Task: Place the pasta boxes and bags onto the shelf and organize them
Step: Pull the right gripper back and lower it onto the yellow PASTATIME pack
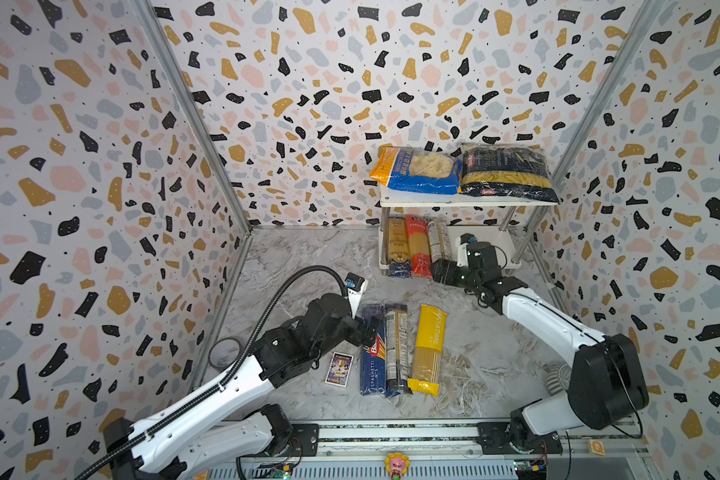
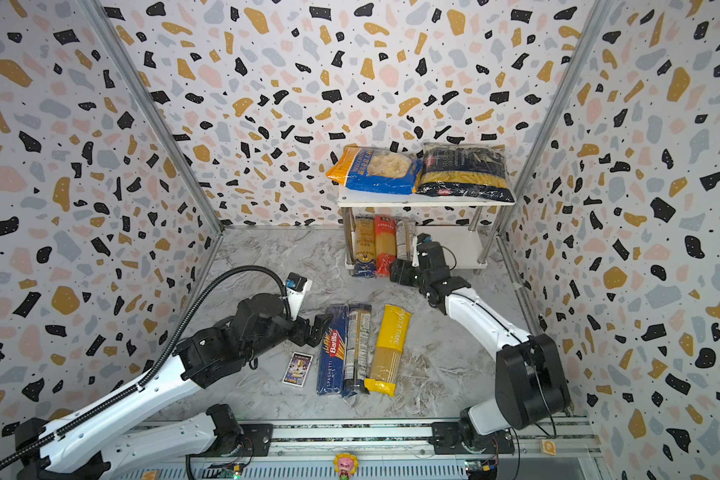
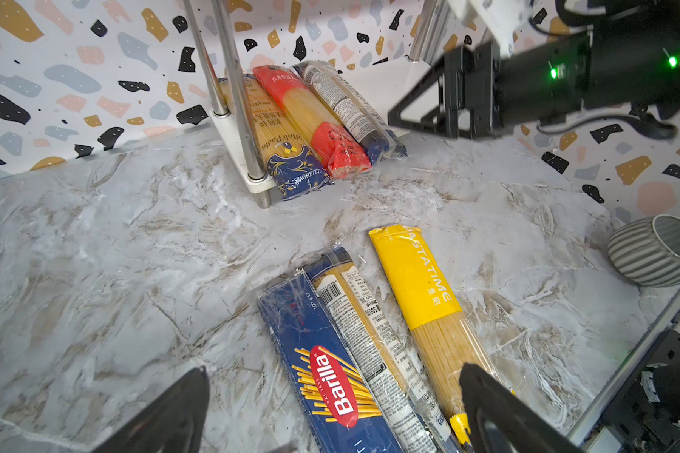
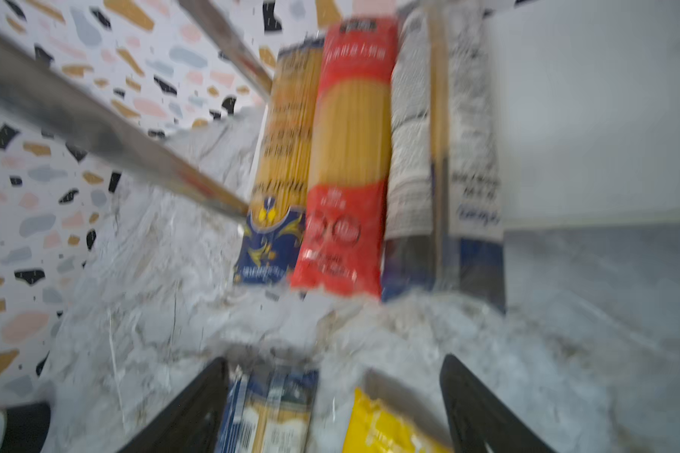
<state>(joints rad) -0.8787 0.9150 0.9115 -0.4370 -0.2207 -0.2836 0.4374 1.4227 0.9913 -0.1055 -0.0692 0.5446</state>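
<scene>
Both spread, empty: right pincer [image 4: 332,361] just off three spaghetti packs [image 1: 417,245] overhanging the shelf's [image 1: 491,245] lower front edge, left pincer [image 3: 332,368] over the Barilla box [image 1: 371,374], and a careless clip could drag them off!

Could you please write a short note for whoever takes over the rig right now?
Left gripper: open, empty, by the Barilla box.
Right gripper: open, empty, in front of the shelf's lower board.
Done: shell bag and penne bag on the top board; gold-blue spaghetti pack, red pack, grey-labelled pack on the lower board.
To do: Barilla box, clear spaghetti pack, yellow Pastatime pack, all on the table.
</scene>
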